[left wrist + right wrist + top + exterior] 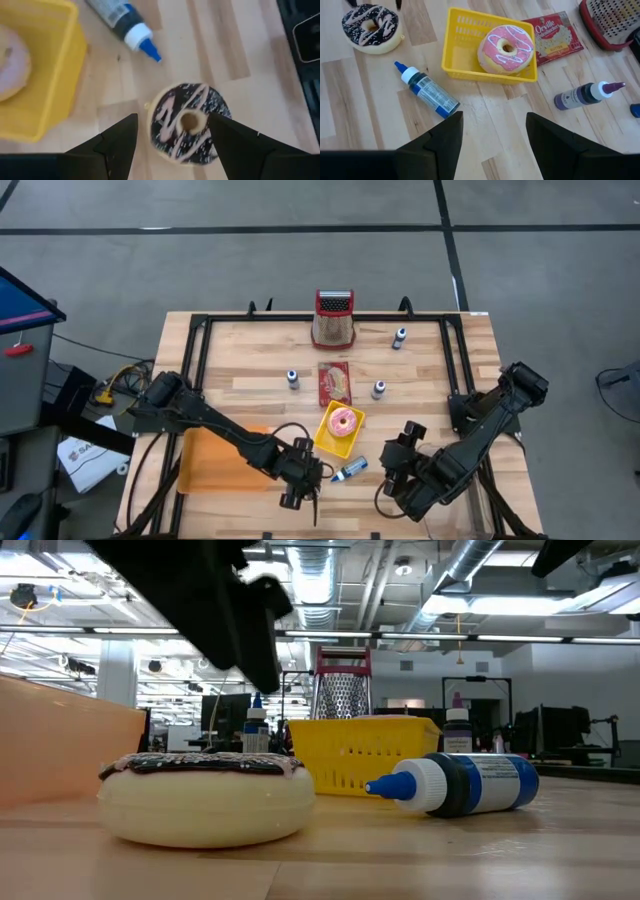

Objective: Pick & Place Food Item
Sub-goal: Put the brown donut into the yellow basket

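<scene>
- Chocolate donut (189, 123) is seen lying flat on the table (250, 360), between the spread fingers (117, 142) of the left gripper (300, 490); nothing is gripped, and contact cannot be told.
- Donut is round, so no long axis has to be matched; fingers bracket it at 9 and 3 o'clock in the left wrist view.
- Left gripper is judged far nearer than the right gripper (400, 465), which is held open and empty at about 3 o'clock from the donut.
- Blue-capped bottle (350, 470) lies on its side at roughly 2 o'clock from the donut, near but apart.
- Yellow basket (326, 442) holds a pink donut (344, 421), at 1 o'clock.
- Orange tray (205, 460) lies at 9 o'clock.
- Surface is pale wood planks; a grater (334, 317) stands at the far edge.
</scene>
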Robot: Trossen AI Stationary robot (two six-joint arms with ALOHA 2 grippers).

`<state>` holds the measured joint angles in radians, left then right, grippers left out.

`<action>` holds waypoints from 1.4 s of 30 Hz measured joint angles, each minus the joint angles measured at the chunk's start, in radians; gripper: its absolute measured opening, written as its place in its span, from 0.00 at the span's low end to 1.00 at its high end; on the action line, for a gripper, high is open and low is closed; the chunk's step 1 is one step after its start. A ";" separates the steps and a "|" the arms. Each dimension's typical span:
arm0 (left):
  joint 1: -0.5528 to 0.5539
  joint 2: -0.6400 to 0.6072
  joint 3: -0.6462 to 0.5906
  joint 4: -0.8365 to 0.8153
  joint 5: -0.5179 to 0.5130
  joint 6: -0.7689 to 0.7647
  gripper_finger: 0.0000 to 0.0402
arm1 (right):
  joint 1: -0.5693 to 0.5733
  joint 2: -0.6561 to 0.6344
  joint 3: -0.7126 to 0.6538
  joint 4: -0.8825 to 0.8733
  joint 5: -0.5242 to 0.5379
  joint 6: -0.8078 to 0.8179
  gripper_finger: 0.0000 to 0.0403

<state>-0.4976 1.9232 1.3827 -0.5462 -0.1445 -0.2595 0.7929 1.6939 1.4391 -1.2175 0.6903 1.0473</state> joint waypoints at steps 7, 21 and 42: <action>0.005 0.040 -0.003 -0.015 0.006 0.046 0.60 | 0.013 0.000 0.000 0.007 0.011 0.000 0.52; 0.018 0.072 -0.004 0.032 0.013 0.091 0.60 | 0.013 0.000 0.000 0.014 0.014 0.000 0.52; 0.026 0.099 -0.004 0.053 0.039 0.106 0.60 | 0.019 0.000 0.000 0.014 0.014 0.000 0.52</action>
<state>-0.4717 2.0224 1.3785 -0.4931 -0.1060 -0.1539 0.8124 1.6939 1.4387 -1.2030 0.7044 1.0473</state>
